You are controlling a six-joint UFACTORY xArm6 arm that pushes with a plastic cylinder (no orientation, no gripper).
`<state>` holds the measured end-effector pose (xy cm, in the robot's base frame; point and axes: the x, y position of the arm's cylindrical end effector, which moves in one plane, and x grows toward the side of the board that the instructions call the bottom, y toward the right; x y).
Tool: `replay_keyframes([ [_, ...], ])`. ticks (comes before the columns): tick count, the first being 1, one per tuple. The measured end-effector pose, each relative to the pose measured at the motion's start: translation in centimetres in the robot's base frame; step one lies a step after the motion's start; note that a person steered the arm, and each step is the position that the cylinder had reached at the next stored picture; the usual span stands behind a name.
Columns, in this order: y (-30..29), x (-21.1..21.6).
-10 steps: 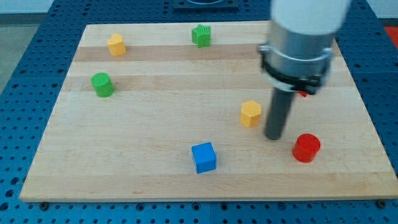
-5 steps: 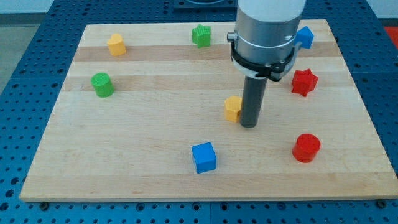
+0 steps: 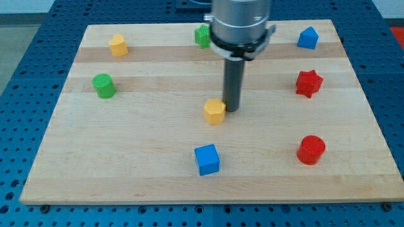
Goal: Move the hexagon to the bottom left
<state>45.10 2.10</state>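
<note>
The yellow hexagon block (image 3: 214,111) sits near the middle of the wooden board (image 3: 126,164). My tip (image 3: 231,110) is right against the hexagon's right side, touching it. The rod rises from there to the arm's grey body at the view's top.
A blue cube (image 3: 207,159) lies below the hexagon. A green cylinder (image 3: 103,86) and a yellow block (image 3: 117,45) are at the left. A green block (image 3: 202,35) is partly behind the arm. A blue block (image 3: 307,38), red star (image 3: 308,83) and red cylinder (image 3: 311,150) are at the right.
My tip has slid to the view's left and reached the yellow hexagon, pushing it leftward across the board. The other blocks have not moved.
</note>
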Motion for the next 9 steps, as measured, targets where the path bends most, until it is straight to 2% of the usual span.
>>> replay_keyframes([
  [1, -5.1, 0.8],
  [3, -15.4, 6.0],
  [4, -18.3, 7.5],
  [5, -18.1, 3.2],
  [6, -16.6, -3.0],
  [7, -12.2, -1.6],
  [9, -10.9, -0.3],
])
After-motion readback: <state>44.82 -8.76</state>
